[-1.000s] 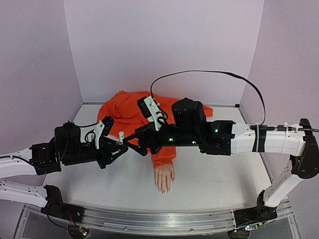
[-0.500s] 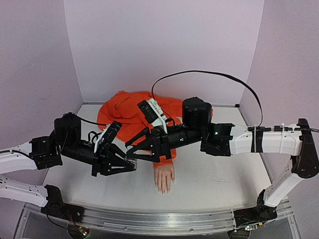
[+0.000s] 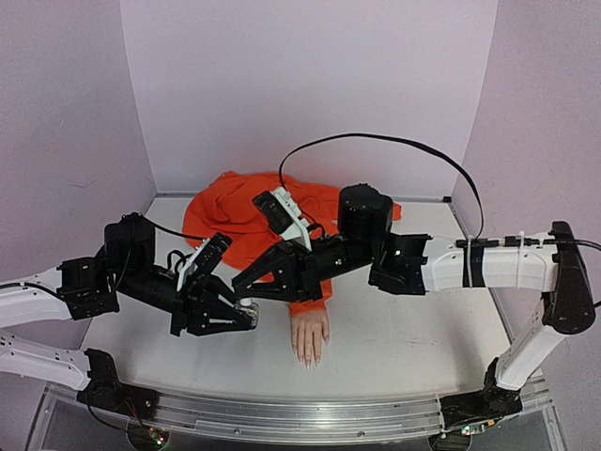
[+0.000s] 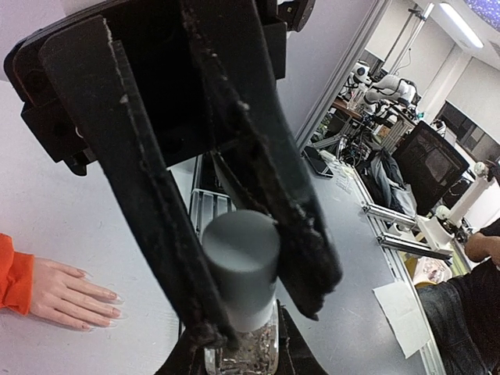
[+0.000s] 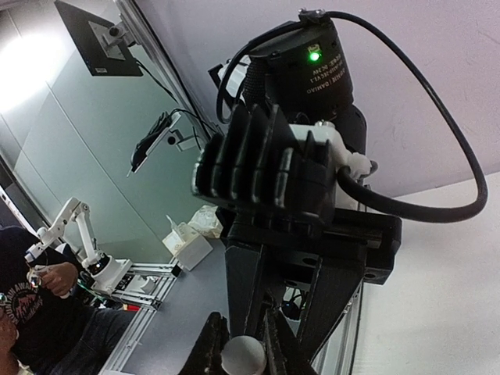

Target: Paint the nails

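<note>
Lilac walls [image 3: 310,85] enclose a white tabletop [image 3: 404,329]. A mannequin hand [image 3: 310,334] lies flat by the middle of the near edge. Its nails [image 3: 307,361] point at that edge, and its orange sleeve [image 3: 239,211] is heaped toward the far edge. Just left of it, the left gripper [image 3: 252,319] clamps a small clear bottle [image 4: 242,351], and the right gripper [image 3: 242,293] pinches its pale cap [image 4: 241,250].

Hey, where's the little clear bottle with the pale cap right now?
In the top view the small clear glass bottle is left of centre, clamped in the left gripper where the right gripper meets it, beside the skin-toned mannequin hand.
</note>
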